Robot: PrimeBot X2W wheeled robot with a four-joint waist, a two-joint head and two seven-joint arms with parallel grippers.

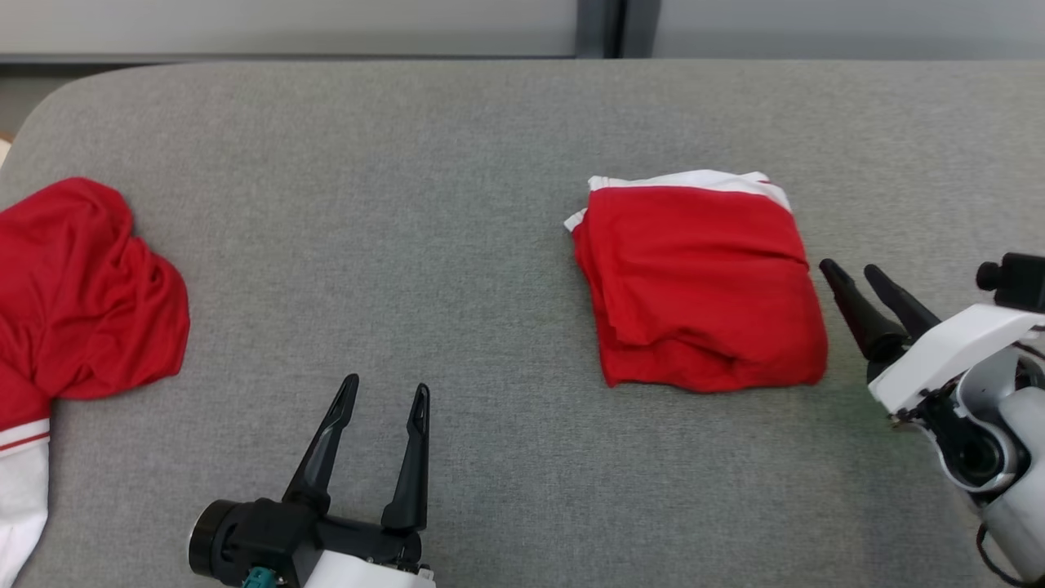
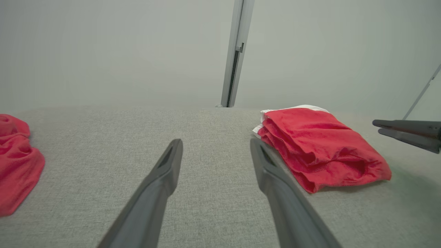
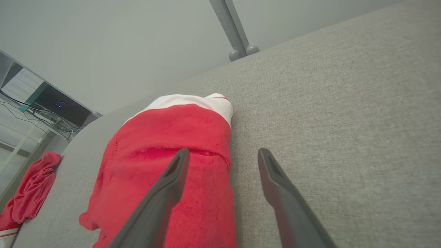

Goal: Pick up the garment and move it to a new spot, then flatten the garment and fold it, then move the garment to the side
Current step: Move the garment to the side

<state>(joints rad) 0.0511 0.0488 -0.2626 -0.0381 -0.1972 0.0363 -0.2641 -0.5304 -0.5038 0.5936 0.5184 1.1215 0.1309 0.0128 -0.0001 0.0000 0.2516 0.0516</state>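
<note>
Head view: the folded garment (image 1: pixel 702 286), red with a white band along its far edge, lies flat on the right half of the grey table (image 1: pixel 408 204). The right gripper (image 1: pixel 847 266) sits just beside the garment's right edge with its jaws spread and nothing between them. The left gripper (image 1: pixel 386 384) hangs over bare table at the lower middle, well apart from the folded garment, jaws likewise spread and empty. A loose garment (image 1: pixel 82 294), red and white and crumpled, lies at the table's left edge. Left wrist view: both fingers point over bare table. The folded garment lies to the right of the right-hand finger, the loose garment is at the far left, and the tips of the right gripper enter from the right edge. Right wrist view: the fingers stand apart, one showing in front of the red cloth and the other over bare table beside it. A grey post (image 3: pixel 231 27) rises behind the table.
</note>
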